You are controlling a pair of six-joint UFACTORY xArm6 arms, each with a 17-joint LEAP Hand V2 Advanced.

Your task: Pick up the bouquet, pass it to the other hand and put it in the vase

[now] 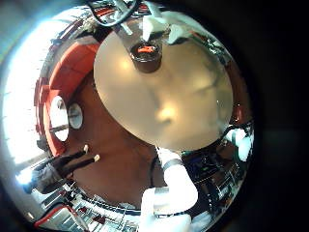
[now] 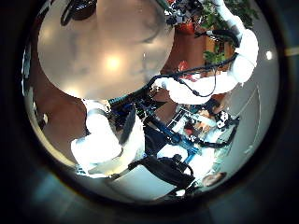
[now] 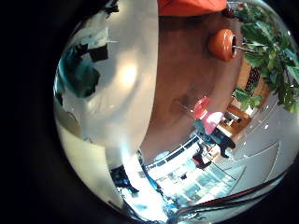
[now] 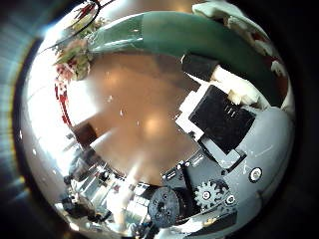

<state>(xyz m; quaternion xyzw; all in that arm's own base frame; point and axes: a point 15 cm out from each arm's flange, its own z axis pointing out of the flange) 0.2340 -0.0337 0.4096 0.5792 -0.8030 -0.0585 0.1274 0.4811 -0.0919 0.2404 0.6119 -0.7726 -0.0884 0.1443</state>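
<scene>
The right hand [image 4: 224, 124] seems to be curled round the bouquet [image 4: 169, 40]: the stem bundle lies out by its fingertips, away from the palm, with fingers [image 4: 221, 118] on either side and the blooms sticking out past the hand above the round table [image 4: 140, 110]. The vase [image 1: 145, 55] stands on that table, well apart from the left hand's [image 1: 172, 29] palm. Whether the left hand's fingers are spread or curled I cannot tell.

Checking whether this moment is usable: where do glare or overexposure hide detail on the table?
Left little finger side palm view: a lamp reflection sits below the middle of the round glossy table, clear of the small dark vase; the windows are blown out. Left thumb side palm view: one small bright spot on the tabletop. Right thumb side palm view: soft glare mid-table; the bouquet is readable.
</scene>
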